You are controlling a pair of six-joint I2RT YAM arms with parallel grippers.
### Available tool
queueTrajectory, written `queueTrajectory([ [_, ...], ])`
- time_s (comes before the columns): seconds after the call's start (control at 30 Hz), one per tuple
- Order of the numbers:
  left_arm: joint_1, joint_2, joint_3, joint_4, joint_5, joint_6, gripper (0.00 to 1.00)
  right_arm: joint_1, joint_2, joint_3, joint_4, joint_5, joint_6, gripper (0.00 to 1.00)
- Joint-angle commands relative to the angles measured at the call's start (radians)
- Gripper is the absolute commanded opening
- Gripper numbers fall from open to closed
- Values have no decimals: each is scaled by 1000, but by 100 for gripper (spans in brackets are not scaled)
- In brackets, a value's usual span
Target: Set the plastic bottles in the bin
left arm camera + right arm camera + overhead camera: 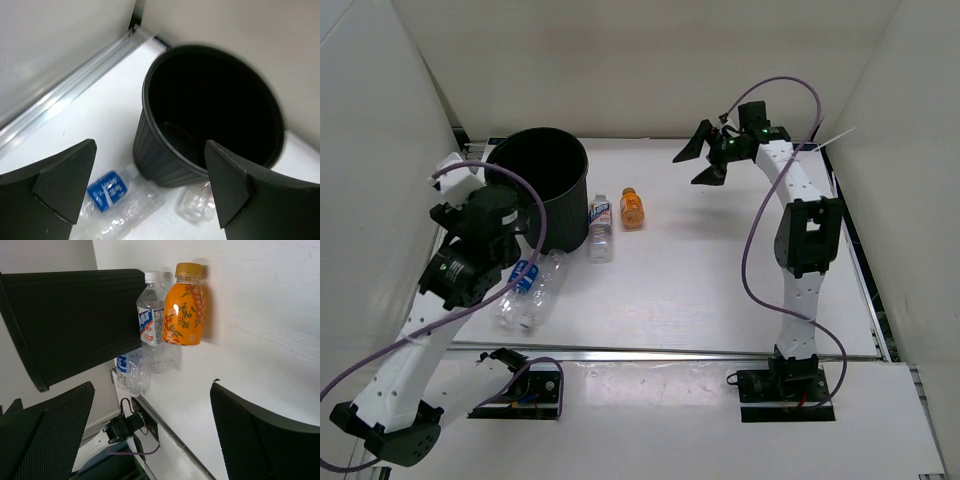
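The black ribbed bin (pixel 570 205) stands at the far left of the table. A clear bottle with a white label (pixel 601 227) and a short orange bottle (pixel 632 208) lie just right of it. Two clear bottles, one blue-labelled, lie side by side in front of the bin. My left gripper (pixel 498 222) is open and empty, above those bottles and facing the bin (pixel 155 150); the blue-labelled bottle (pixel 117 200) shows between its fingers. My right gripper (pixel 705 158) is open and empty, raised at the far right, looking at the orange bottle (pixel 184 310) and the white-labelled bottle (pixel 154 320).
White walls enclose the table on the left, back and right. A metal rail (pixel 670 352) runs along the front edge. Purple cables (pixel 752 250) loop from both arms. The bin's wall (pixel 75 315) fills the upper left of the right wrist view.
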State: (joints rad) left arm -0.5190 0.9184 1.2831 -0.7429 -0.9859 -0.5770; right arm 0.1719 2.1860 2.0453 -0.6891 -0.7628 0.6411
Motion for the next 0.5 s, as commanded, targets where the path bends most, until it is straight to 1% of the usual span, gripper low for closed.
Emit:
queueTrajectory([
  [0.0, 8, 30, -39, -151, 0, -174, 100, 26, 30, 82, -47, 43, -29, 100],
  [0.03, 8, 30, -39, -185, 0, -223, 100, 26, 31, 82, -47, 63, -40, 100],
  [0.1, 8, 30, -71, -205, 15, -224, 100, 35, 64, 102, -47, 72, -52, 100],
  [0.23, 8, 20, -155, -194, 61, -173, 100, 89, 129, 177, -47, 126, -106, 100],
  [0.3, 8, 20, -168, -194, 94, -173, 100, 116, 178, 258, -56, 154, -161, 100],
  [0.37, 8, 33, -168, -194, 113, -150, 100, 164, 224, 305, -56, 221, -211, 100],
  [0.47, 8, 54, -137, -205, 124, -130, 100, 196, 267, 343, -56, 282, -221, 100],
])
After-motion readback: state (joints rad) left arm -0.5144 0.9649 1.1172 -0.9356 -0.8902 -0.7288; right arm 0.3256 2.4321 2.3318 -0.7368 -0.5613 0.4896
